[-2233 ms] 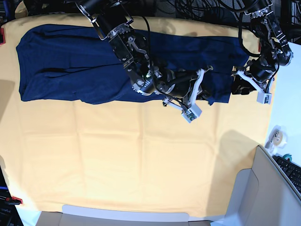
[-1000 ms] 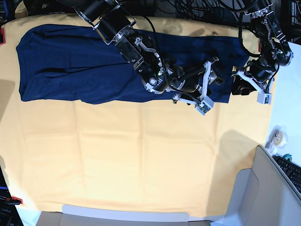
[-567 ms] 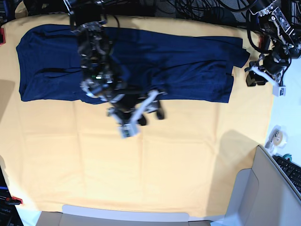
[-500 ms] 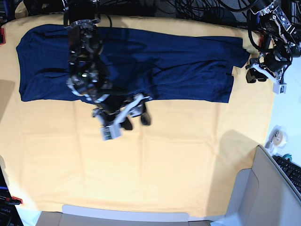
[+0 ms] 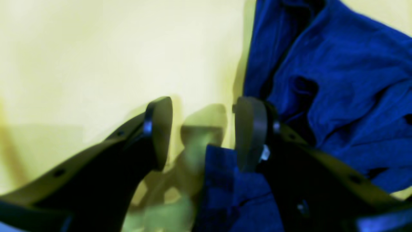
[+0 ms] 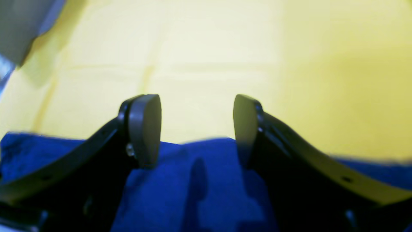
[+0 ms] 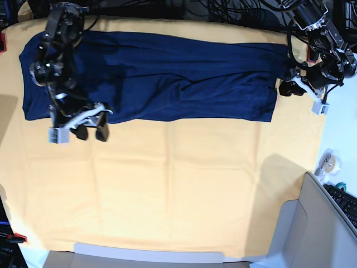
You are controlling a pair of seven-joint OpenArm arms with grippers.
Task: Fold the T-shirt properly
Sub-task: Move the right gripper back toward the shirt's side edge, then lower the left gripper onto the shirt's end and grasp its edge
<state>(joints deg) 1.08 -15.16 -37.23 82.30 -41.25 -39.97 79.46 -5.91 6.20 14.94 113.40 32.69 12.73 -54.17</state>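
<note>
Right gripper (image 7: 90, 133) at 9 o'clock of the base view, jaws apart, nothing between them, hovering just off the near hem of the T-shirt (image 7: 167, 78). The garment lies as a long flat band across the 12 o'clock side of the yellow table cloth (image 7: 178, 190), from 10 to 2 o'clock. Thin, limp, light fabric: it will sag and crease, so pinch doubled hem corners rather than mid-panel. Left gripper (image 7: 290, 87) at 2 o'clock beside the shirt's end, jaws apart, empty. Since the earlier frame, the right arm has swept from the shirt's middle to its far end, and the left has stayed almost where it was.
</note>
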